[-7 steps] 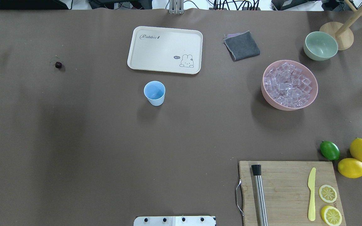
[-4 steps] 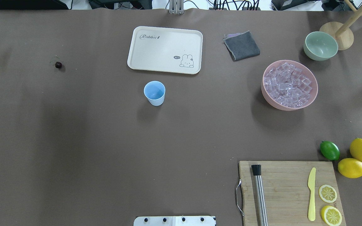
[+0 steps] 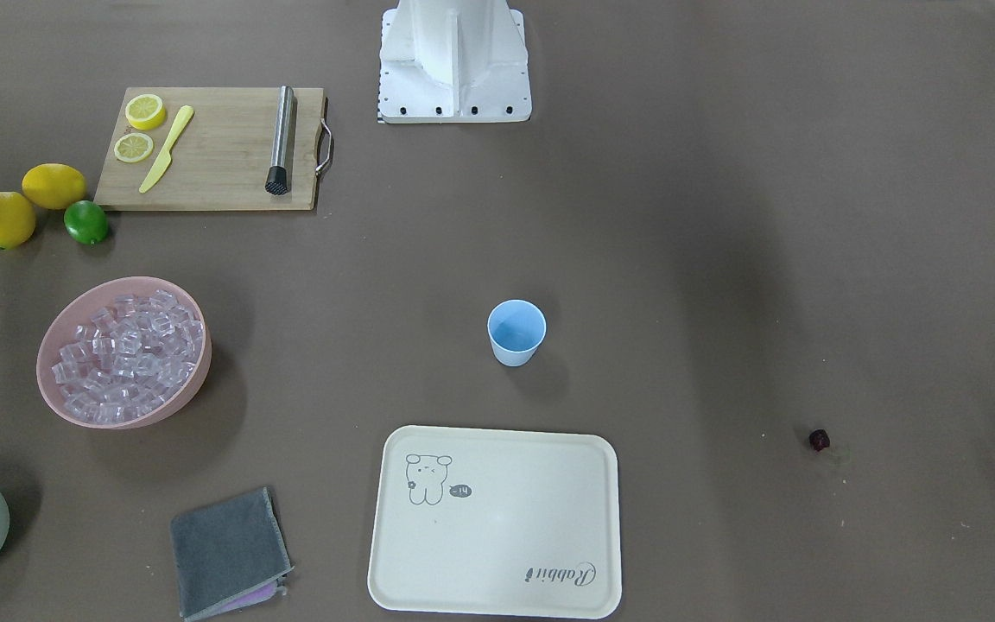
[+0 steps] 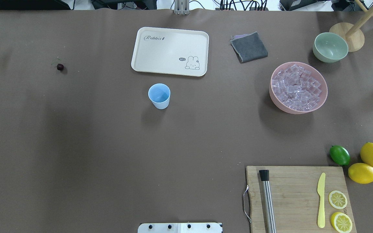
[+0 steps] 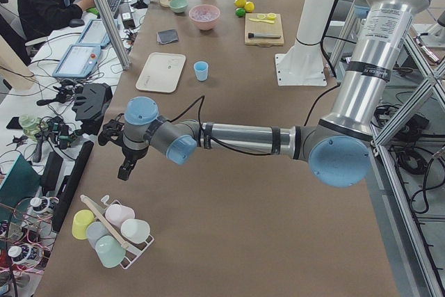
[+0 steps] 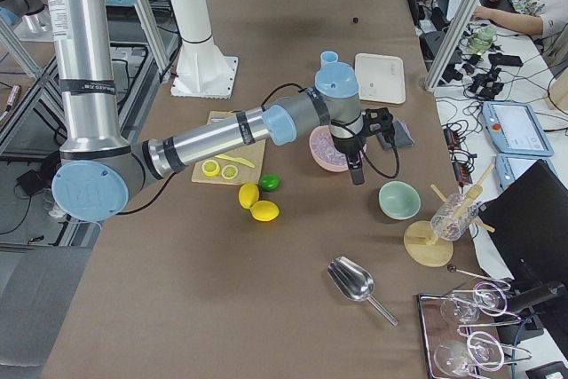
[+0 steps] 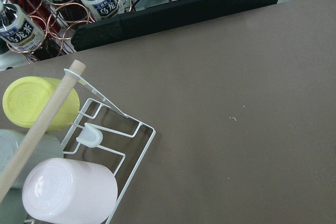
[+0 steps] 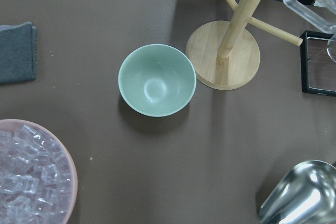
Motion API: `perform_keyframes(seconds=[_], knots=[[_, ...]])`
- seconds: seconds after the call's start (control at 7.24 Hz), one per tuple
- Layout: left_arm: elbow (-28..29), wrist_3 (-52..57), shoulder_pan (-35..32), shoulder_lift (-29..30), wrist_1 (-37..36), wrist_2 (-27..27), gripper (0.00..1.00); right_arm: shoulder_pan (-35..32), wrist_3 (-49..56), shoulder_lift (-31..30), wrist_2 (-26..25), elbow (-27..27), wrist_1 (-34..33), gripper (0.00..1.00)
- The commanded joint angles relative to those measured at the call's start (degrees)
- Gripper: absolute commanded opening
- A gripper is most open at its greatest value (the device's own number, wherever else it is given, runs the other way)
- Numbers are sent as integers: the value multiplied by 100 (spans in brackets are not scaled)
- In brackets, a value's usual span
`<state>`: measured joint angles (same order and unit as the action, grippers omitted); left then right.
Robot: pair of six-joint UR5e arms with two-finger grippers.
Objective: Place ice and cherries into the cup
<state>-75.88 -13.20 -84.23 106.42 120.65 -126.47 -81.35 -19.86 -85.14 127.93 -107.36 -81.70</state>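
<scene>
The cup (image 4: 159,95) is found unmoved and empty, ice (image 4: 298,87) and cherry (image 4: 60,67) untouched, so nothing is begun; neither the left tool (image 5: 126,170) nor right tool (image 6: 357,174) is clenched.

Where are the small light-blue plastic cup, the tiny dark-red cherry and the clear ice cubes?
light-blue plastic cup (image 4: 159,95): overhead view, bare inside of the cup.
dark-red cherry (image 4: 60,67): overhead view, round fruit body.
clear ice cubes (image 4: 298,87): overhead view, middle of the pile.

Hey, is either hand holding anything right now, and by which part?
No: left hand and right hand are open and empty; the cup stands free.
</scene>
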Motion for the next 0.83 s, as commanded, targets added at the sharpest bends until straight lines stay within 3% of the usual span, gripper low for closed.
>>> perform_keyframes(seconds=[0.0, 0.28, 0.69], knots=[[-76, -7, 3, 28, -15, -1, 98, 827, -1206, 583, -214, 13, 5, 100], [-146, -7, 3, 28, -15, -1, 98, 1610, -1589, 691, -531, 74, 5, 100], [-146, -25, 3, 37, -15, 8, 98, 2578, -3000, 998, -1626, 302, 284, 100]])
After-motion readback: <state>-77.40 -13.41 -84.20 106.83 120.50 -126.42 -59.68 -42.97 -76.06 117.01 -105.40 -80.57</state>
